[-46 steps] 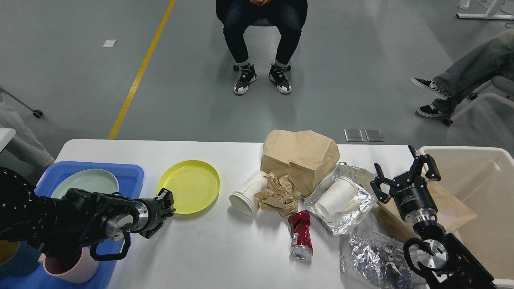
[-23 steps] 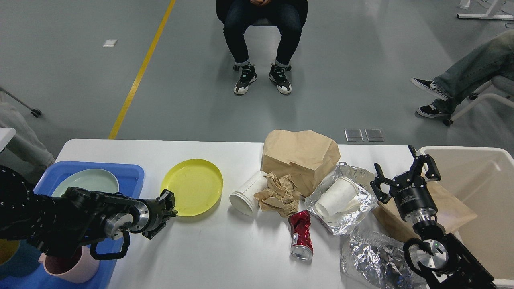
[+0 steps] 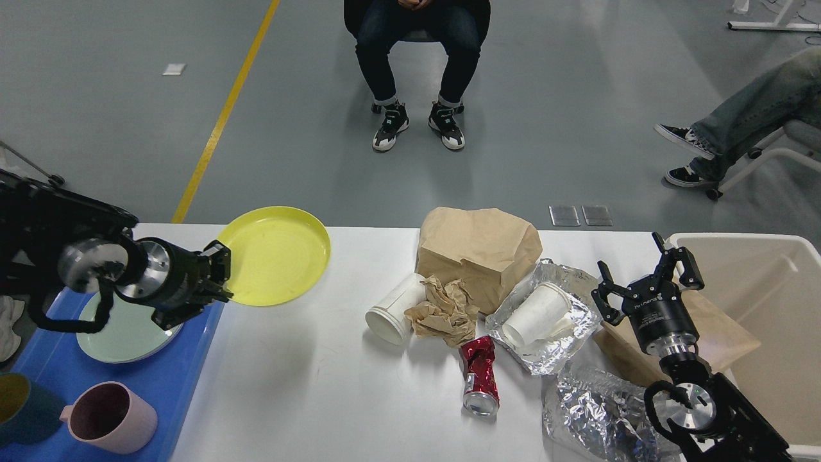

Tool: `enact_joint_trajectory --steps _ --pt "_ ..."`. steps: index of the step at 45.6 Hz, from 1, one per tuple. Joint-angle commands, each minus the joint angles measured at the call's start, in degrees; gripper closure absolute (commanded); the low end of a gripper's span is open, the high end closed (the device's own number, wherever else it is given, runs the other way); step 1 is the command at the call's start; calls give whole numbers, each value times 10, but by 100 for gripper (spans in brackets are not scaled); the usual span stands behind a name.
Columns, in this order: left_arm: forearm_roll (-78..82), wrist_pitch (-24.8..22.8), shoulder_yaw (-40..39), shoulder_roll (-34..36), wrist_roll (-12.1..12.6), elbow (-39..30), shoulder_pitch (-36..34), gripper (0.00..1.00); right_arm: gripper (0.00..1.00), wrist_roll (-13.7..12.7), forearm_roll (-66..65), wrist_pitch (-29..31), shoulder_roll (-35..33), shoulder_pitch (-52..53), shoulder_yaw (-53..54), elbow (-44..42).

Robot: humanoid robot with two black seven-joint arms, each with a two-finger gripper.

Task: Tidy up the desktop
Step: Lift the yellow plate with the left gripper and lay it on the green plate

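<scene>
Yellow plate (image 3: 274, 255) pinched at its edge by the left gripper (image 3: 218, 269), raised above the desktop (image 3: 308, 385).
Right gripper (image 3: 644, 276) hangs spread apart, near the foil (image 3: 545, 359) and the beige bin (image 3: 770, 308).

The left arm hides part of the pale green plate (image 3: 125, 324). The dark blue cup (image 3: 25, 409) and blue tray (image 3: 170, 385) run off the frame edge. The crumpled foil (image 3: 593, 410) and beige bin (image 3: 779, 301) are cut off too.

Smooth white desktop (image 3: 308, 385), crinkled shiny foil (image 3: 590, 410) — matt brown paper bag (image 3: 478, 250), glossy yellow plate (image 3: 276, 255)
</scene>
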Motion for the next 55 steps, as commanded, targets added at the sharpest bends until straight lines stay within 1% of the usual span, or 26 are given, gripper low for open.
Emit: enact_joint_trajectory --steps 1,4,6,10,12,18,22,27,30,35,39,41,43,48,55 --pt "-13 -36 52 23 13 -41 -90 100 0 0 0 0 0 0 0 0" --pt "-13 -60 69 26 9 -40 -104 100 0 0 0 0 0 0 0 0" --pt "-13 -62 73 31 7 -39 -106 100 0 0 0 0 0 0 0 1" --pt "-7 -69 81 67 5 -23 -96 100 0 0 0 0 0 0 0 1" --pt "1 -76 98 97 11 3 -67 100 0 0 0 0 0 0 0 1" --pt "46 -97 101 141 21 82 -3 100 0 0 0 0 0 -1 0 1" --pt "63 -118 97 167 33 154 44 100 0 0 0 0 0 -1 0 1" --pt "65 -162 82 194 35 261 108 100 0 0 0 1 0 -1 0 2" --pt "65 -175 52 192 34 330 173 100 0 0 0 1 0 -1 0 2" --pt "64 -169 -39 180 33 409 306 100 0 0 0 0 0 -1 0 1" --pt "65 -165 -79 150 35 468 372 100 0 0 0 0 0 -1 0 1" --pt "65 -164 -90 137 36 495 394 100 0 0 0 0 0 -1 0 1" --pt "65 -162 -95 126 36 506 411 100 0 0 0 0 0 -1 0 1" --pt "65 -148 -106 108 32 508 426 100 0 0 0 1 0 -1 0 1" --pt "65 -134 -114 84 35 507 436 100 0 0 0 1 0 -1 0 1"
